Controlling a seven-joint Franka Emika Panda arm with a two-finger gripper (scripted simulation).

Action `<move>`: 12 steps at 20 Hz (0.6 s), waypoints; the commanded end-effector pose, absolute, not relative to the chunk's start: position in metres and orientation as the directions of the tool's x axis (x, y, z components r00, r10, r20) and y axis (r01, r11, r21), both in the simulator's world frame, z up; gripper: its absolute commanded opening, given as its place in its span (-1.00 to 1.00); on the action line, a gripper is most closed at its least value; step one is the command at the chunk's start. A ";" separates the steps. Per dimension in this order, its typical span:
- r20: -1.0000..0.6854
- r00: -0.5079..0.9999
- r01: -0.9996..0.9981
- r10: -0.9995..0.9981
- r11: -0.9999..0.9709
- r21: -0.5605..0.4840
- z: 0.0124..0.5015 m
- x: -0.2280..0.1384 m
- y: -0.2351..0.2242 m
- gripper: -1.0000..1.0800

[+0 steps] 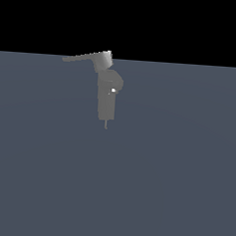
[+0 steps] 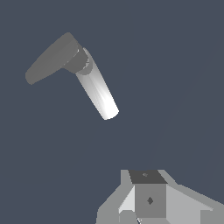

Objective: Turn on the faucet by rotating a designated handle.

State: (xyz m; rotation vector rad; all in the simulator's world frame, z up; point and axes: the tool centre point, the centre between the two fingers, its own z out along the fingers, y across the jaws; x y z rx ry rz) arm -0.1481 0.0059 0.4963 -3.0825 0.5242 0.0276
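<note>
One faucet is seen upright, handle angled toward the exterior view's left. Gripper is seen well apart from it. Its state cannot be told.

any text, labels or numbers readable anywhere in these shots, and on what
None: no words, labels, brands or numbers can be read in either view.
The faucet is plain grey; its only mark is a tiny white dot, not a character.
The handle is bare.
The end effector in the wrist view carries a small dark diamond mark, not text.
</note>
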 end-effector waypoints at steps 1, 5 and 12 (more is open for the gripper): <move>-0.034 0.923 -0.384 -0.383 -0.923 -0.015 0.493 -0.131 0.012 -1.00; -0.056 0.884 -0.465 -0.464 -0.885 -0.013 0.485 -0.103 0.022 -1.00; -0.089 0.798 -0.599 -0.597 -0.801 0.006 0.466 -0.056 0.041 -1.00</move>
